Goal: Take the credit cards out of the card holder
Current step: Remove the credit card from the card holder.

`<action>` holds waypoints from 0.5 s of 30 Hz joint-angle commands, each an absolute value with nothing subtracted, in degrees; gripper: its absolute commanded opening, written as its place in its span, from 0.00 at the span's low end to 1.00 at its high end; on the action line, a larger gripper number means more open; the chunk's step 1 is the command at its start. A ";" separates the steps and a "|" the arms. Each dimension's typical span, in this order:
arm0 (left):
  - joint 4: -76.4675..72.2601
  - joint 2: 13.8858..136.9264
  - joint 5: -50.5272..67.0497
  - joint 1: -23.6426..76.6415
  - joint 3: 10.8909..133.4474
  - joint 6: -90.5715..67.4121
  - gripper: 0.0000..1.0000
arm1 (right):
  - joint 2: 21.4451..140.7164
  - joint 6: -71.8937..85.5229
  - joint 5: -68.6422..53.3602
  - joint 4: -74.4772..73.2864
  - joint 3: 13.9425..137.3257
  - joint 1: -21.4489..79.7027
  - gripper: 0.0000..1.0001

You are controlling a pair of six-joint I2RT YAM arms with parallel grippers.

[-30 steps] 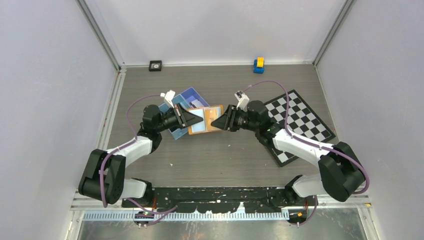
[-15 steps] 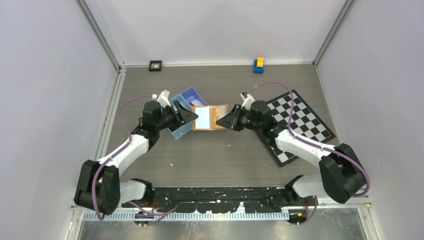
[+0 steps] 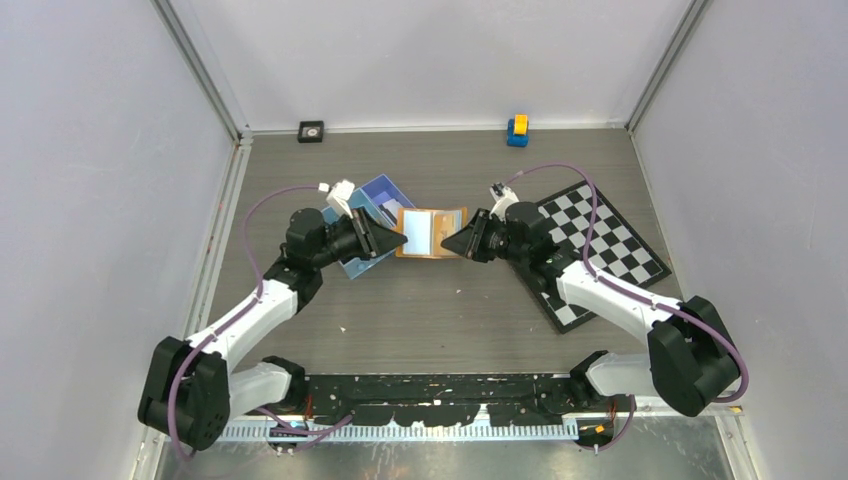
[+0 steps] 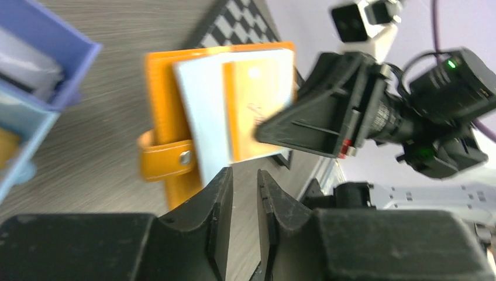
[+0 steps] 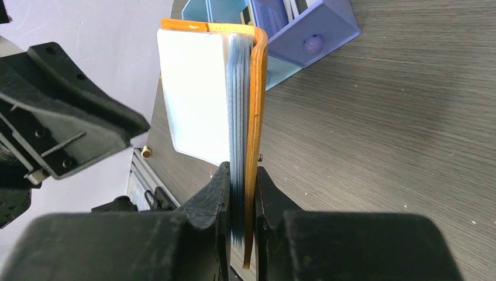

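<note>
One card holder [image 3: 432, 232], less spread than before.

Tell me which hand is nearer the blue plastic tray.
Left. The left hand is beside the blue plastic tray; the right hand sits beyond the orange leather-look card holder, clamping it.

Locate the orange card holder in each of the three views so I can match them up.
Top external: card holder at the picture's centre, opened flat towards the camera.
Left wrist: upper middle, pale inside showing.
Right wrist: centre, seen edge-on and upright.
Shared landmark: the blue tray close beside it.
</note>
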State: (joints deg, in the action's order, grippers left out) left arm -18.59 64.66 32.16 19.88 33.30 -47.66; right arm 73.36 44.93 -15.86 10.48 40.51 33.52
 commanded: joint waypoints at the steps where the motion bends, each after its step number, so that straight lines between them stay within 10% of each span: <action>1: -27.24 64.01 37.61 23.03 34.01 -45.57 0.22 | 72.94 44.71 -19.64 16.20 42.25 33.44 0.01; 15: -28.05 75.62 42.62 23.38 37.75 -50.01 0.14 | 74.72 50.01 -28.44 26.43 40.73 33.57 0.00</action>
State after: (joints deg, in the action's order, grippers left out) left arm -27.92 74.17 40.75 23.35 34.50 -49.36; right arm 74.00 46.87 -23.27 17.10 40.49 33.52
